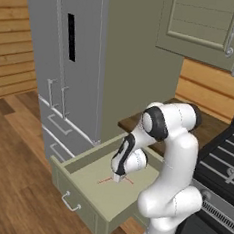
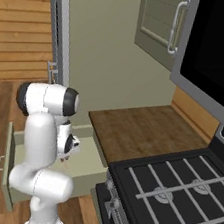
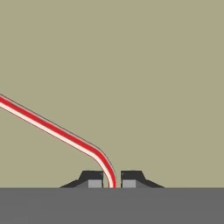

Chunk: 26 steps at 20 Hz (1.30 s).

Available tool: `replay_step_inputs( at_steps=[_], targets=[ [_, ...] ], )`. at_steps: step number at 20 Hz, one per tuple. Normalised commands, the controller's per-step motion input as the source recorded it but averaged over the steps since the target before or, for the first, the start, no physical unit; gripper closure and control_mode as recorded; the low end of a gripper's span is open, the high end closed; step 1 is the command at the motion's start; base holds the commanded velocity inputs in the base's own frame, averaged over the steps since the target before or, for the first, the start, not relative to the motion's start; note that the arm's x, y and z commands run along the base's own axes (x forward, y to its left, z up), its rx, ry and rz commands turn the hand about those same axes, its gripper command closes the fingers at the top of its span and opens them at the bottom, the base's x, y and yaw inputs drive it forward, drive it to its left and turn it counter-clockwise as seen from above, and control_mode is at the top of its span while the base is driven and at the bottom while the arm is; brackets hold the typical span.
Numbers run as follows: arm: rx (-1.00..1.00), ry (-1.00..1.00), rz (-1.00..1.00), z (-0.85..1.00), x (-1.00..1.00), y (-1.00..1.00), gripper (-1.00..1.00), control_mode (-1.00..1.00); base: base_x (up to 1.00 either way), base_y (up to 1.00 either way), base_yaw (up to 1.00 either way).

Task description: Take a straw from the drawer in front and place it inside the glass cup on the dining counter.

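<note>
Left of the pincer (image 1: 118, 178): fridge (image 1: 69, 59) with grey bar-handled drawers, well apart, wood floor below. Nearer, the drawer (image 1: 89, 194) pulled open, silver handle (image 1: 70, 202) at its front left.

At the pincer: lowered into the drawer, tips on or just above the floor of it, jaws nearly together and pinched on the straw (image 3: 57, 131). In the hand view, straw seen running from between the fingertips (image 3: 94, 179) up and away to the left, bent close to the grip. Held near its middle, then, with both ends trailing flat on the drawer floor.

Right of the pincer: brown bench (image 2: 141, 131) just behind the drawer, stove (image 2: 173, 193) farther right.

Step in hand, as judged: lifting out. Best done straight up and slowly, grip kept firm, until the trailing ends clear the drawer wall; only then swing away. Hold near the middle could still let the straw droop or pivot, so no quick turns.
</note>
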Motion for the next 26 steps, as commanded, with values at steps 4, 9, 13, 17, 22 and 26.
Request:
replay_step_inputs(
  at_steps=[4,9,13,17,22,26],
  targets=[
    [0.05,-0.11,0.0,1.0,-0.07,0.23,1.0,-1.0,0.0,0.0,0.0],
    [0.06,-0.06,0.0,1.0,0.0,0.25,1.0,-1.0,0.0,0.0,0.0],
    [0.04,0.0,0.0,1.0,0.0,0.19,1.0,-1.0,0.0,0.0,0.0],
    [0.03,0.0,0.0,1.0,0.0,0.06,1.0,-1.0,0.0,0.0,0.0],
    [0.0,0.0,0.0,1.0,-0.04,0.0,1.0,-1.0,0.0,0.0,0.0],
    [0.0,0.0,-0.01,1.0,-0.37,0.0,1.0,-1.0,0.0,0.0,0.0]
  ],
)
